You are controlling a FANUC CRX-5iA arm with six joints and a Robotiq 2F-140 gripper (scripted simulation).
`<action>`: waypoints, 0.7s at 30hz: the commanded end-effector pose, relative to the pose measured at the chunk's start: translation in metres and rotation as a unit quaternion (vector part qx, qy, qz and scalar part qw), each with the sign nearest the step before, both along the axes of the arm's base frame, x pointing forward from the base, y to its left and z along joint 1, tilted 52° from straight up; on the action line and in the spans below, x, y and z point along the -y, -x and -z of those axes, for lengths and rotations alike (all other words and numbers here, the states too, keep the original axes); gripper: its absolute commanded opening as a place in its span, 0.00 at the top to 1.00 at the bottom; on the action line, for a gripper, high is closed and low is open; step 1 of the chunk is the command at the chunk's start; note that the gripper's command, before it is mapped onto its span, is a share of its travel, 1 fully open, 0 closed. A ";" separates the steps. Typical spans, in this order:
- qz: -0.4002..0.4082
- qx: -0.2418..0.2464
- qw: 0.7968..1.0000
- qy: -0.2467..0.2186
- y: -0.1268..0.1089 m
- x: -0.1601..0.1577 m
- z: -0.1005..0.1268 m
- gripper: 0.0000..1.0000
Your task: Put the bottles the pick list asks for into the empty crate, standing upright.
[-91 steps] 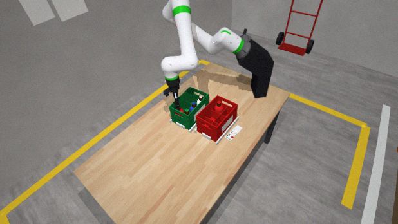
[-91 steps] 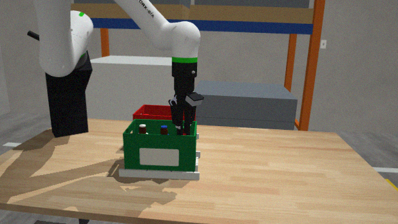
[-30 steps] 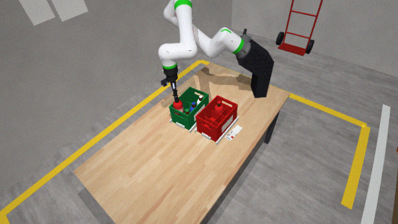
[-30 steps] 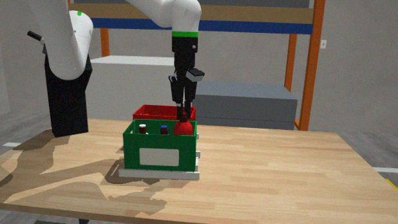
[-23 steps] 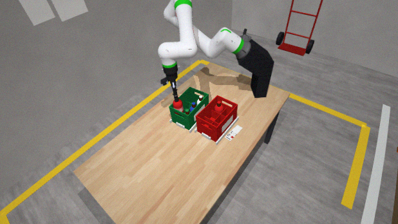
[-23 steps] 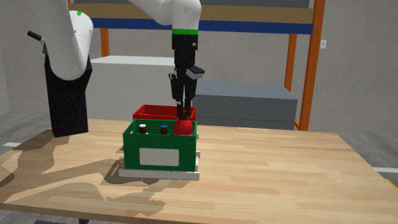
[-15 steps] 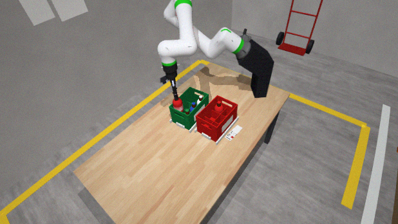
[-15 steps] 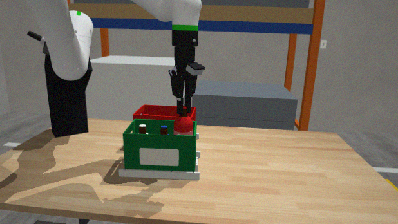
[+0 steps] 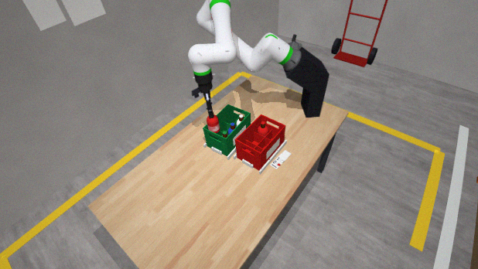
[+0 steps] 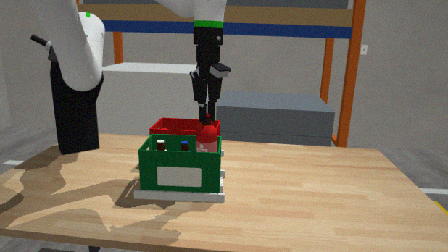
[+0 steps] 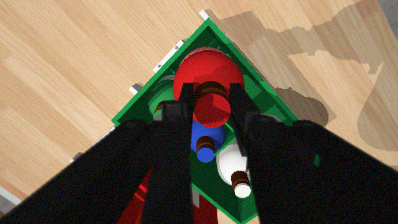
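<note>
A wooden bench (image 9: 201, 209) stands on grey floor inside yellow tape (image 9: 116, 166); a red hand truck (image 9: 357, 36) waits by the wall. The claw (image 10: 206, 115) pinches a red bottle's (image 10: 206, 139) neck, half-raised in the green crate (image 10: 179, 170).

end effector (image 10: 206, 115) clamped on red bottle (image 10: 206, 139) neck, above green crate (image 10: 180, 170)
</note>
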State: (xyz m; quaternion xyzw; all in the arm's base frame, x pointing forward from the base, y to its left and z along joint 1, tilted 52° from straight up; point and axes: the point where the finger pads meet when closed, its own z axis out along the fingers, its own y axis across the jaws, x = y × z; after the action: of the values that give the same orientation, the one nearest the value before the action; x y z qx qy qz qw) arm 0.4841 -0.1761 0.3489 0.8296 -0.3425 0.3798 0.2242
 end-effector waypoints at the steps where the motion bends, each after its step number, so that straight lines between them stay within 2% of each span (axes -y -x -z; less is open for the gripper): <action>1: 0.000 0.001 1.000 0.000 0.002 -0.003 -0.003 0.90; 21: 0.000 0.001 1.000 0.000 0.016 -0.022 -0.021 0.90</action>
State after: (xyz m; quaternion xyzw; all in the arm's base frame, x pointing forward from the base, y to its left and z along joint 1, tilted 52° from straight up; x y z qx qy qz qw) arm 0.4690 -0.1561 0.3682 0.8295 -0.3426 0.3798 0.2242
